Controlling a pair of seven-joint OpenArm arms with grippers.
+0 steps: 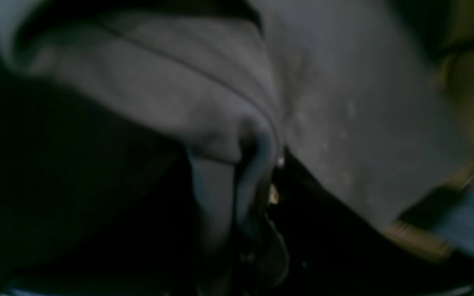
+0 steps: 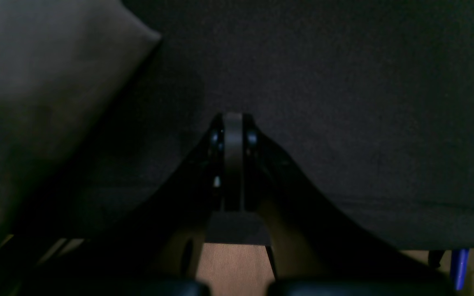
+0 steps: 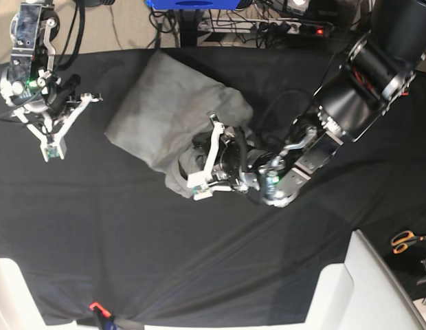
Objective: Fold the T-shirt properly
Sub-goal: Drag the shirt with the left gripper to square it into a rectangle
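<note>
Left wrist view: blurry and dark. The T-shirt [image 1: 204,82] filled the upper half of the frame, grey, with a seam line running diagonally from upper left toward centre. A bunched fold of it ran down into the left gripper [image 1: 257,193] at centre, jaws clenched on that fold. Black tablecloth [image 1: 56,172] took the lower left.

Right wrist view: the right gripper [image 2: 233,119] sat centre frame, jaws pressed fully together with nothing between them, hanging over the tablecloth [image 2: 344,102]. One corner of the T-shirt [image 2: 43,82] lay in the upper left, apart from the gripper.

Base view: the T-shirt [image 3: 172,110] lay crumpled slightly left of centre on the tablecloth [image 3: 199,247], its lower right edge bunched up. The left gripper [image 3: 206,180] was at that bunched edge, gripping cloth, arm reaching in from the upper right. The right gripper [image 3: 53,148] was at the upper left, clenched on nothing, well apart from the shirt. Orange-handled scissors [image 3: 405,240] lay at the right edge, near a white panel [image 3: 364,289] in the lower right corner.
</note>
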